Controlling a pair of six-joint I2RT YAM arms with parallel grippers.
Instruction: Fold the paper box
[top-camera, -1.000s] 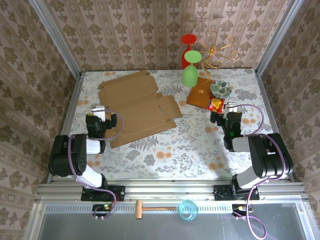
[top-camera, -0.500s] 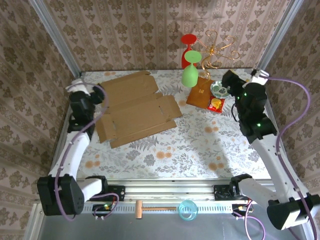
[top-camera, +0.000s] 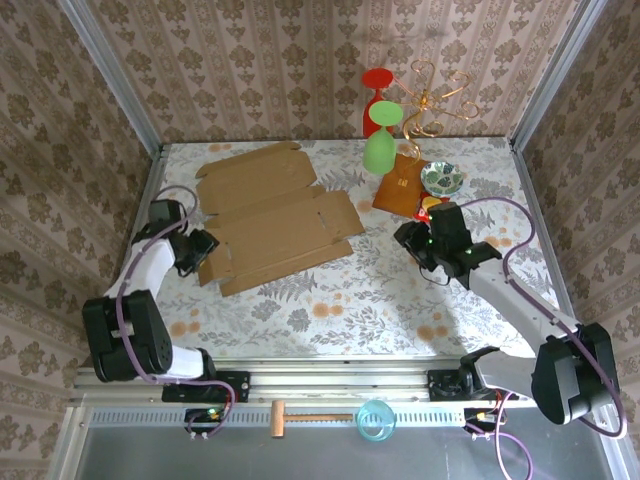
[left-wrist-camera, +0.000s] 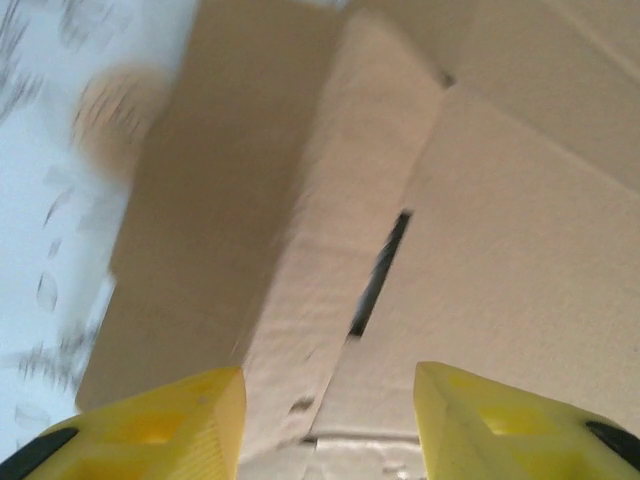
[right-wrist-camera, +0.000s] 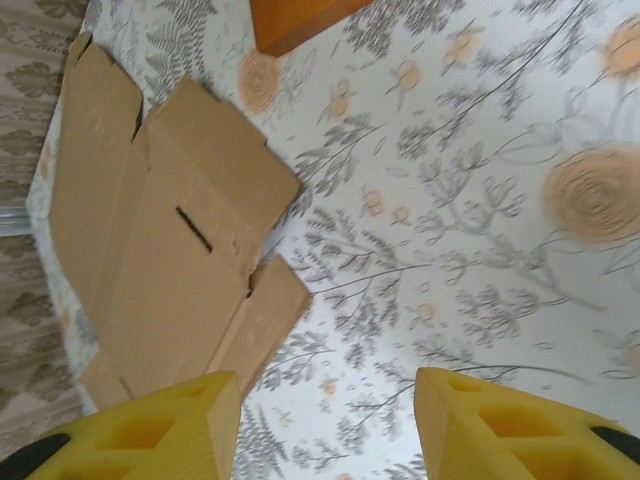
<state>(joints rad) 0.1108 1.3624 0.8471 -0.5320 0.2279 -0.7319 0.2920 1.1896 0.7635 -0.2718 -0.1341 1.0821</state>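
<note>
The paper box (top-camera: 275, 215) lies flat and unfolded on the left half of the table, a brown cardboard sheet with flaps and a slot. My left gripper (top-camera: 207, 247) is at its left end flap. In the left wrist view its jaws (left-wrist-camera: 330, 420) stand apart, open, over a fold line of the cardboard (left-wrist-camera: 500, 230), with a flap sloping off to the left. My right gripper (top-camera: 403, 235) hovers right of the box, pointing toward it. It is open above the flowered tabletop (right-wrist-camera: 328, 420), with the box (right-wrist-camera: 170, 250) to its left and nothing between its fingers.
An orange-brown square board (top-camera: 402, 185) lies back right, with a green goblet (top-camera: 379, 140), a red goblet (top-camera: 376, 95), a gold wire stand (top-camera: 432, 100), a patterned bowl (top-camera: 441, 178) and a small red-yellow item (top-camera: 432, 207) around it. A hammer (top-camera: 310, 417) and blue cup (top-camera: 376, 418) sit on the front rail.
Both arms swung out from their folded pose, the left to the box's left flap, the right toward its right end. Both pairs of jaws have narrowed. The box has not shifted.
</note>
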